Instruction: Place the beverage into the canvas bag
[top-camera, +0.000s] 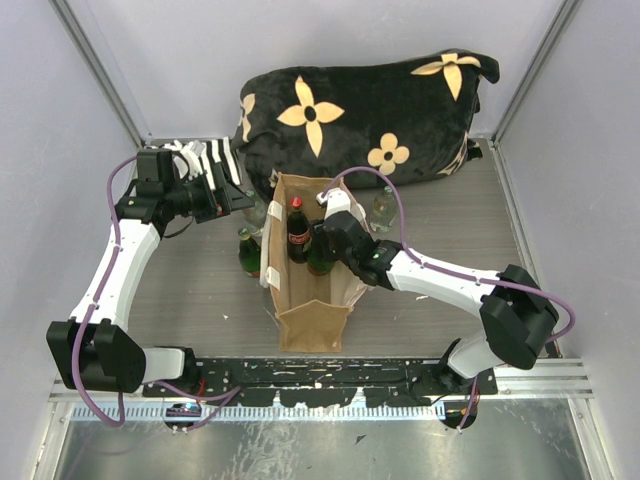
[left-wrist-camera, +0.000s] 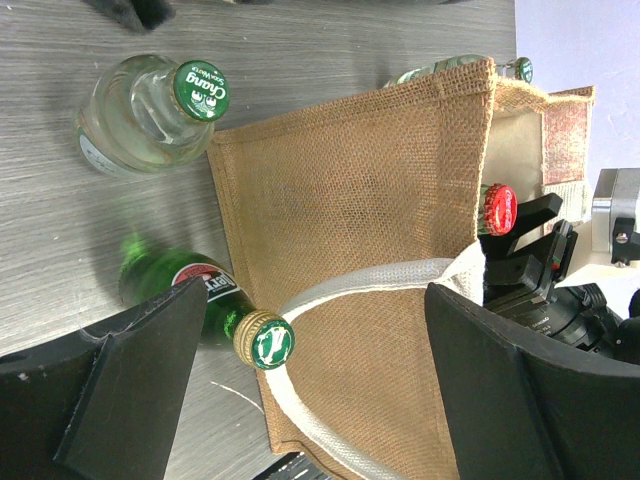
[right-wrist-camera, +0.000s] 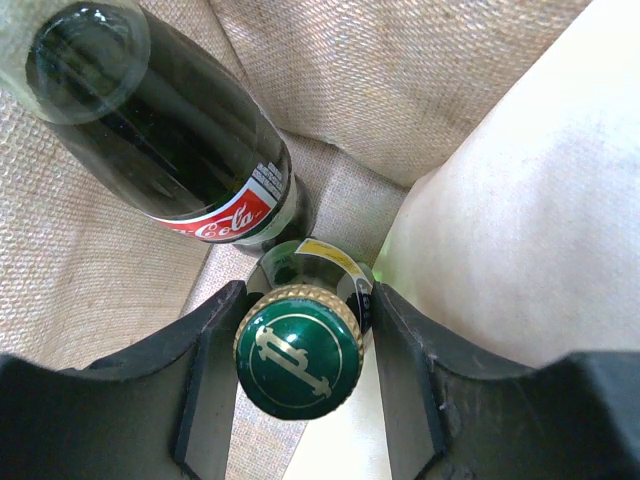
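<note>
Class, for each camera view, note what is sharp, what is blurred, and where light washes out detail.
Right wrist: the green-capped bottle is sharp, the cola bottle blurs toward its upper-left end, the canvas bag lining is washed out. Left wrist: the green bottle looks smeared, the clear bottle has a crisp cap. Top external: even light, soft shadows.

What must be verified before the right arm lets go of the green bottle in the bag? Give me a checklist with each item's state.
1. Neck of the green bottle clamped by the right gripper: ok.
2. That bottle inside the canvas bag, walls all round: ok.
3. Its base resting on the bag floor: cannot tell, hidden below the cap.
4. The cola bottle clear of the held one: cannot tell; it sits close beside.
5. Bag steadied by the left gripper: not ok; it is open, holding nothing.
</note>
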